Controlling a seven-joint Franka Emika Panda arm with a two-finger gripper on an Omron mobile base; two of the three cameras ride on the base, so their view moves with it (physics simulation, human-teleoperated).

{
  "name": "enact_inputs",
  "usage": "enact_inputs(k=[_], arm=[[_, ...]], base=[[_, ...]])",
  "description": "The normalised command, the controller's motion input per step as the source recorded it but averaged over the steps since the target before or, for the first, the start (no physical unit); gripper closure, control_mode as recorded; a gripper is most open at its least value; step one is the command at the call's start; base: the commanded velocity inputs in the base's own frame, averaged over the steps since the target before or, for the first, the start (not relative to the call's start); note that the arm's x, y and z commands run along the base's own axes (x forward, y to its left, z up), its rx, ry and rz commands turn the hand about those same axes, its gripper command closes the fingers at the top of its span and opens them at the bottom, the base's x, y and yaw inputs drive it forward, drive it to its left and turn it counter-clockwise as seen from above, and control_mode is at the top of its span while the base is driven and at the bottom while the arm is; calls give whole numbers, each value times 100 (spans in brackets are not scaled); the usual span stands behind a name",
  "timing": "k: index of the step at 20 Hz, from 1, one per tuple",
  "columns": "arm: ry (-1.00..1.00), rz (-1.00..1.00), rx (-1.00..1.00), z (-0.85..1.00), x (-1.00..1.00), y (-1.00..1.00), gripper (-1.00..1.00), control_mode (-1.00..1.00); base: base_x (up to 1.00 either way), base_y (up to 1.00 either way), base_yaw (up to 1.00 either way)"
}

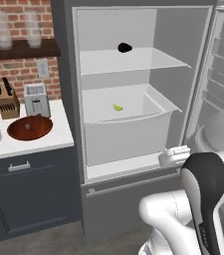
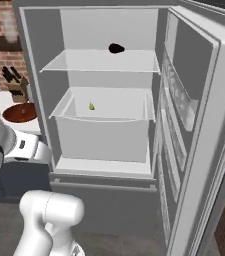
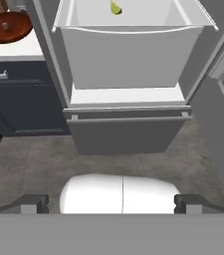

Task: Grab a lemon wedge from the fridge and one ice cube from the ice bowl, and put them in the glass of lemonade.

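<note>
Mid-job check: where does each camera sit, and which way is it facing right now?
Left base view: behind the arm's left, facing the open fridge and counter; white arm at lower right.
Right base view: behind its right, facing the fridge interior and door; arm at lower left.
Hand view: on the open hand, looking at the fridge drawer; dark fingertips at bottom.
All three share the lemon wedge and ice bowl.

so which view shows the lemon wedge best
The left base view: the lemon wedge lies whole and unblocked on the shelf above the fridge drawer, seen from above. The right base view shows it smaller and dimmer. The hand view catches it at the very top edge, partly cut off.
</note>
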Motion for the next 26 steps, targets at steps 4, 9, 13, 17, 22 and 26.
enact_inputs(k=[4,9,13,17,22,26], arm=[[0,0,0,0,0,0,-100,100],[0,0,0,0,0,0,-100,100],[0,0,0,0,0,0,-100,100],[0,0,0,0,0,0,-100,100],[-1,9,0,-11,25,0,-100,-100],[-12,12,0,0,51,-7,-100,-100]], base=[[66,-30,7],[66,-31,7],[51,-20,8],[15,-1,9],[0,0,0],[0,0,0]])
